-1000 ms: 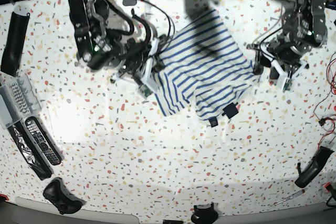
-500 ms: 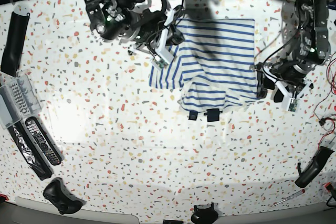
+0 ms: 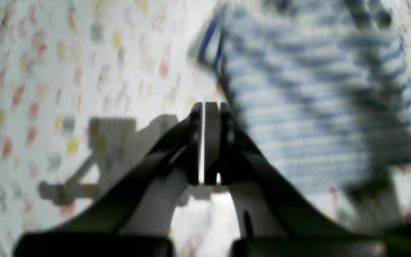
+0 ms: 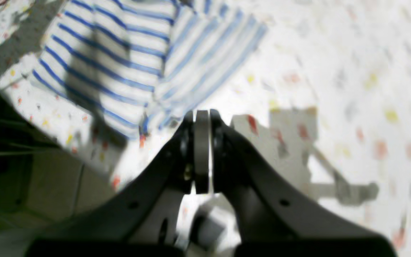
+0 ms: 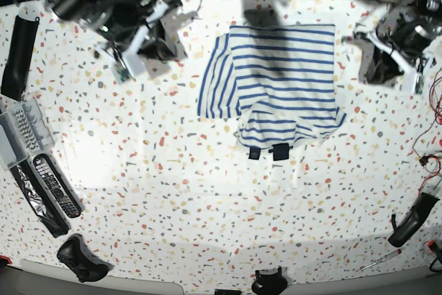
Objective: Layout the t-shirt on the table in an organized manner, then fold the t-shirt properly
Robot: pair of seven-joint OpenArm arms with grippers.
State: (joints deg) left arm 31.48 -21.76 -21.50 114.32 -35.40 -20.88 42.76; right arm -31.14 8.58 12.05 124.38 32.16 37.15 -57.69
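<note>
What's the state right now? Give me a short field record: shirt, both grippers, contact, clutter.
shirt: t-shirt lies on the table, upper centre, partly bunched; lower hem folded up, two dark label patches showing
left gripper: shut, empty, beside the shirt's edge, off the cloth
right gripper: shut, empty, above the table near the shirt's corner
contact: neither gripper holds the cloth
clutter: remote controls at the table's left edge in the base view
task stage: shirt not yet flat, no fold made

blurred shirt (image 3: 319, 107) and table (image 3: 84, 71) flecks in left wrist view, far flecks smeared in right wrist view
</note>
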